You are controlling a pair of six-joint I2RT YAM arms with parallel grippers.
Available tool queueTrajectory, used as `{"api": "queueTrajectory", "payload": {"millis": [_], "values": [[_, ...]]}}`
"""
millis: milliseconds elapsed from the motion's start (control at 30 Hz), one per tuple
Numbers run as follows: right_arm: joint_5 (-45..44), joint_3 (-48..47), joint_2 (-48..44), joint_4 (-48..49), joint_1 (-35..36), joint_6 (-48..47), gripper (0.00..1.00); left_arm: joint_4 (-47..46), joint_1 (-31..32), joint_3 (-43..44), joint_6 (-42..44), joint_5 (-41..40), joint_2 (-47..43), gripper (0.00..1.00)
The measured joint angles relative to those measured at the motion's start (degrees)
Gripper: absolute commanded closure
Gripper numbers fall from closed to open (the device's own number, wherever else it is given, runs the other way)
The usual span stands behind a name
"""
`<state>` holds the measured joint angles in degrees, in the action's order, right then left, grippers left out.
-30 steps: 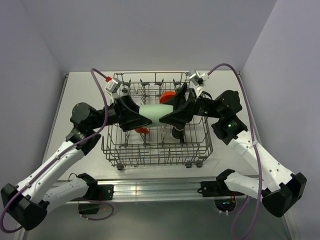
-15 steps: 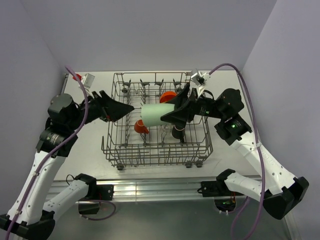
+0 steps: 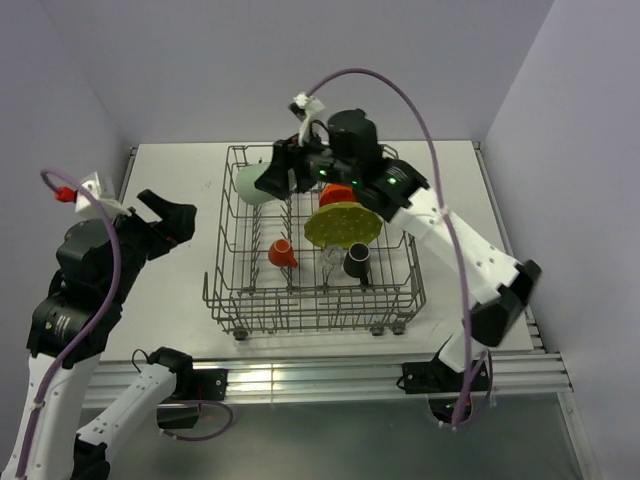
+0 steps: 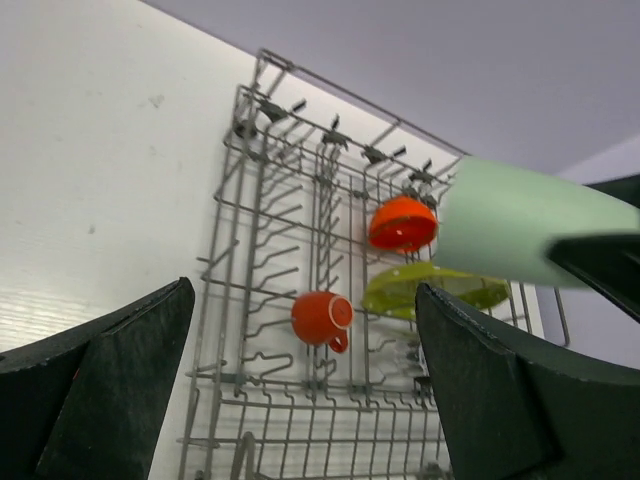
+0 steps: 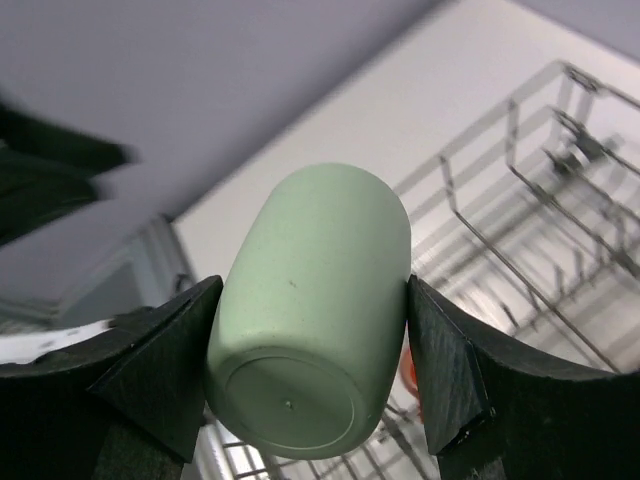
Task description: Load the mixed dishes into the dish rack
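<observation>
My right gripper (image 3: 262,182) is shut on the pale green cup (image 3: 250,184), holding it on its side above the far-left corner of the grey wire dish rack (image 3: 225,300). The cup fills the right wrist view (image 5: 315,320) between both pads. In the rack stand the yellow-green scalloped plate (image 3: 343,224), the orange bowl (image 3: 337,192), the small orange handled cup (image 3: 281,252), the dark brown mug (image 3: 357,262) and the clear glass (image 3: 330,262). My left gripper (image 3: 165,220) is open and empty, left of the rack. The left wrist view shows the rack (image 4: 250,300), orange cup (image 4: 322,318) and green cup (image 4: 520,222).
The white table (image 3: 160,300) ends at a metal rail along the near edge. Grey walls close in on the left, the right and the back. The right arm reaches across the rack from the right.
The right arm swung the pale green cup from the rack's middle to its far-left corner. The left gripper, off the cup, pulled back left, away from the rack.
</observation>
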<state>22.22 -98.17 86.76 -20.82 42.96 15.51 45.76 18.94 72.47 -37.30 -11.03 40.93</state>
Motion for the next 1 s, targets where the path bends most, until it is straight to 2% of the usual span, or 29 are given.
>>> {"api": "queueTrajectory", "payload": {"millis": [300, 400, 667, 1000], "values": [[-22.88, -29.51, 28.44, -20.50, 2.21, -5.25, 1.00, 1.38, 0.00, 1.27, 0.55, -7.23, -5.31, 0.01], [-27.32, -33.83, 32.79, -24.94, 3.10, -6.29, 1.00, 1.81, 0.00, 1.11, 0.66, -7.48, -4.87, 0.01], [-34.93, -35.36, 36.00, -31.76, 3.89, -7.98, 1.00, 1.75, 0.00, -2.08, 0.66, -7.26, -4.07, 0.01], [-36.09, -33.70, 36.54, -32.57, 3.76, -8.79, 1.00, 1.20, 0.00, -2.73, 0.66, -6.14, -3.93, 0.01]]}}
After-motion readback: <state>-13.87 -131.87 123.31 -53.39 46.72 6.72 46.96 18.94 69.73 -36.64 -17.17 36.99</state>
